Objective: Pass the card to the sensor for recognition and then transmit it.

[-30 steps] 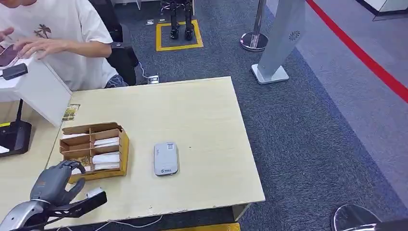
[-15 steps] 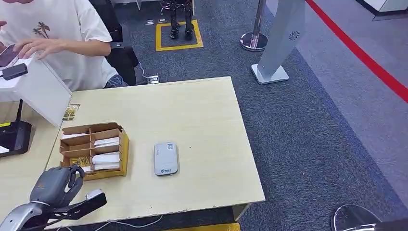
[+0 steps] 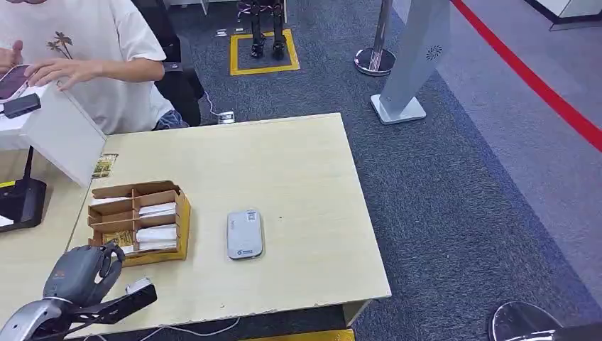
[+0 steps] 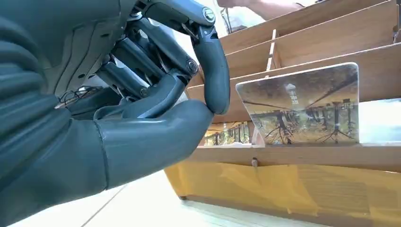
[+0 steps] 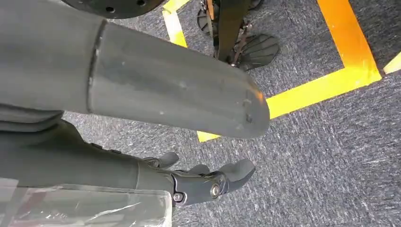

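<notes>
The thin card with a picture of trees (image 4: 302,106) stands upright in the near slot of the brown cardboard box with dividers (image 3: 138,217). The box sits on the pale wooden counter (image 3: 298,177), at about 9 o'clock from the flat grey sensor pad (image 3: 245,234).

Our left hand (image 3: 81,273) is right at the box's near side. Its thumb and a dark finger (image 4: 213,71) curl toward each other just beside the card's edge. Those fingers are not pinching the card yet.

We think we are on the first step, picking the card. Next we need a firm pinch, a lift, then a move to the pad.

Our right hand (image 5: 203,182) hangs over the floor, fingers loosely apart, holding nothing.

We count one box, one pad, and several white cards (image 3: 157,236) in the slots.
</notes>
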Controlling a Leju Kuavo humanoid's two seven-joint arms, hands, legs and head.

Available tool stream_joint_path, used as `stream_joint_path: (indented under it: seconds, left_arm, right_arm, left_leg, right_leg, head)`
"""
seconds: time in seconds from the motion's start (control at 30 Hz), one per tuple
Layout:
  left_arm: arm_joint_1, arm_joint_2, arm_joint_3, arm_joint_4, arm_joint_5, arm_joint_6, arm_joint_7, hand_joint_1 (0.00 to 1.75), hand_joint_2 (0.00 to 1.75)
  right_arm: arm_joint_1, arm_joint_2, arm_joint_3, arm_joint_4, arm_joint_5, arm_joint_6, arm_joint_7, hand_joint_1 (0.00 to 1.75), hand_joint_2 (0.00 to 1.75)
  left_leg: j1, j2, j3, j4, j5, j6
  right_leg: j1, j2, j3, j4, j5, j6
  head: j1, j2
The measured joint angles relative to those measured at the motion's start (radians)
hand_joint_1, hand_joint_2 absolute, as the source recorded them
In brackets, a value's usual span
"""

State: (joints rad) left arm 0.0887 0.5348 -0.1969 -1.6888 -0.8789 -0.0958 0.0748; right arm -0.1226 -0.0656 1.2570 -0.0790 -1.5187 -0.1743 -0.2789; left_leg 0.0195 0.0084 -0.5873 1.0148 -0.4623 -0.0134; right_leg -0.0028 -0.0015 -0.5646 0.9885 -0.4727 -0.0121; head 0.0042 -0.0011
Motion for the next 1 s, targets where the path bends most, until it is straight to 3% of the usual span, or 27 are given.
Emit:
stream_joint_path:
  seconds: [1.0]
  left_arm:
    - [-0.013,0.004,0.020,-0.001,0.018,-0.023,-0.002,0.00,1.75]
  right_arm:
    - [-0.003,-0.004,0.003,-0.002,0.000,-0.010,0.003,0.00,0.00]
  left_leg:
    - [0.000,0.000,0.000,0.000,0.000,0.000]
  right_leg:
    - [0.000,0.000,0.000,0.000,0.000,0.000]
  head:
    - [0.000,0.000]
